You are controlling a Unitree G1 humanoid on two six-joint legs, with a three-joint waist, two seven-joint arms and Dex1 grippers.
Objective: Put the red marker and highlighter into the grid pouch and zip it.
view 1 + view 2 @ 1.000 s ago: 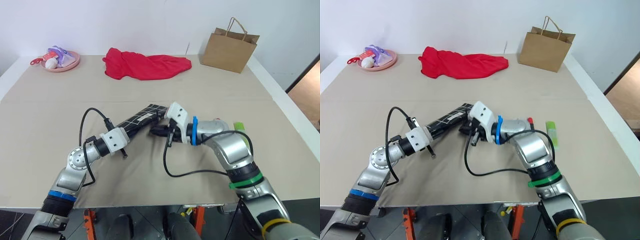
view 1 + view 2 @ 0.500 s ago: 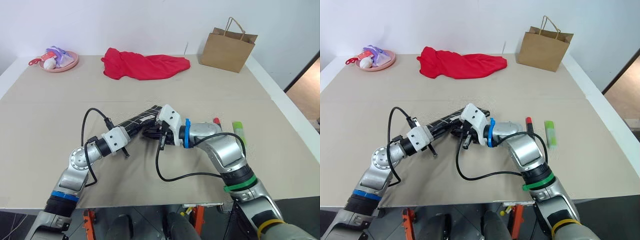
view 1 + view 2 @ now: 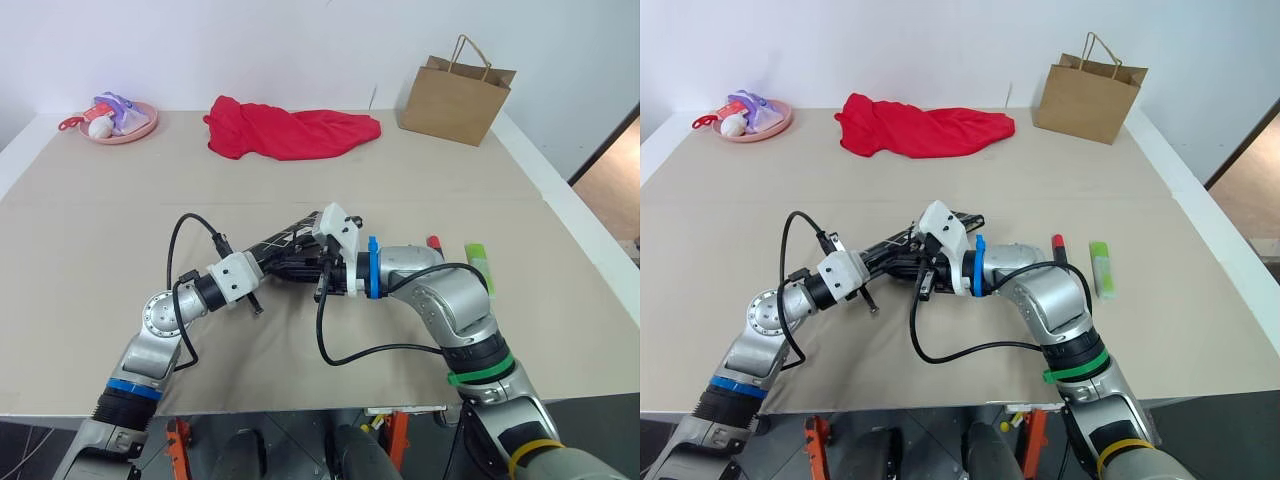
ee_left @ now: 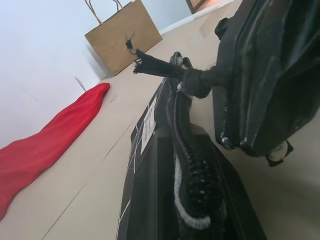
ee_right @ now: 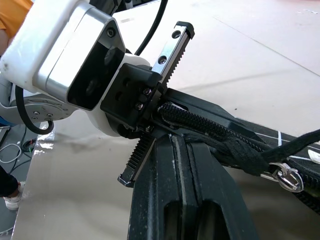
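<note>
A brown paper bag (image 3: pixel 458 102) stands upright at the far right of the worktop (image 3: pixel 120 240), its handles raised. A crumpled red cloth (image 3: pixel 290 130) lies at the far middle, close beside the bag. At the far left corner sits a pink dish (image 3: pixel 122 122) holding small purple, white and red items too small to identify.

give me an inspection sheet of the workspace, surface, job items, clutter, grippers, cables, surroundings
Surface: beige table, bare in front.
Job's things: black grid-lined fabric pouch lifted between the grippers; slim red-capped marker and chunky light green highlighter lying on the table, outside it.
Clutter: crumpled red cloth, brown paper bag, pink dish of small toys.
Grippers: left gripper shut on pouch; right gripper at the zipper, state unclear.
Cables: black loops at both wrists.
Surroundings: white wall.
</note>
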